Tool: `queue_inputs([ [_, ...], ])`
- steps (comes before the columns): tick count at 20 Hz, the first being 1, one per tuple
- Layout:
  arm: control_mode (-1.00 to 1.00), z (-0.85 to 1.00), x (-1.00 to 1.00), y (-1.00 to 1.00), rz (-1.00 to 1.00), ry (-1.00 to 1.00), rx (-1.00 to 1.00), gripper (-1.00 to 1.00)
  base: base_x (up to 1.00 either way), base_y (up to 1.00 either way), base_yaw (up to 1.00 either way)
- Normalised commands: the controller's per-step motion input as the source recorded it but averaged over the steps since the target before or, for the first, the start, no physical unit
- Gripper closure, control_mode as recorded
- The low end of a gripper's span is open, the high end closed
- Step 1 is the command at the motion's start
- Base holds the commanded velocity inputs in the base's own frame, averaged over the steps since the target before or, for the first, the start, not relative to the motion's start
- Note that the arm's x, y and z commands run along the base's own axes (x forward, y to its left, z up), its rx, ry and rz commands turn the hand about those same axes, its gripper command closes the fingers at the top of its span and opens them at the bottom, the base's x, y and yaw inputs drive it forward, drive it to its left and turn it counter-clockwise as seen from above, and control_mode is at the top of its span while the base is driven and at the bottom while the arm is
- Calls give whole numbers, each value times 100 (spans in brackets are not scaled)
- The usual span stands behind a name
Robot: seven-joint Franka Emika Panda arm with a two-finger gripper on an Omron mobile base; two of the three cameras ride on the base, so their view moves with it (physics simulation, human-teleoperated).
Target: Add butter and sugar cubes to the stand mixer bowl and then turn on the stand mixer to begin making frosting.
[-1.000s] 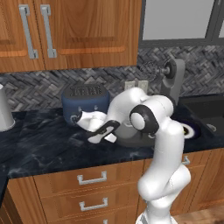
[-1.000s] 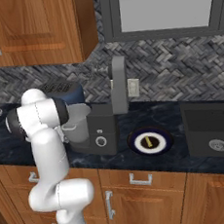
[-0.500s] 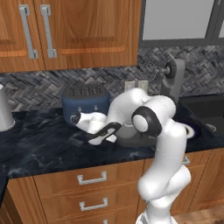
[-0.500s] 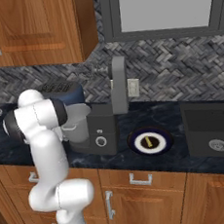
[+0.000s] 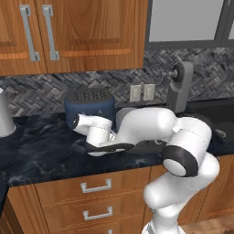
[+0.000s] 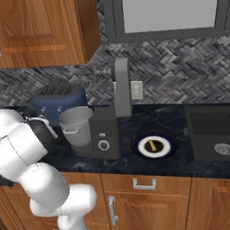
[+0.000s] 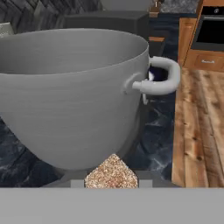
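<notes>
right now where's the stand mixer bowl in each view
Left base view: the stand mixer bowl peeks out mid-frame behind the white arm, right of the navy toaster.
Right base view: left of centre, on the stand mixer base.
Hand view: large, upper left, handle pointing right.
Shared landmark: the mixer.

Stand mixer bowl (image 7: 74,96) blocks ahead (rim open above).
</notes>
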Motion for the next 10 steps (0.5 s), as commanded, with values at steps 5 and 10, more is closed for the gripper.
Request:
queue_inputs([
  [5,-100,51,-99,52,-15,-16,0,100,0,0,0],
  [10,-100,92,-49,22,-15,-15,0,100,0,0,0],
])
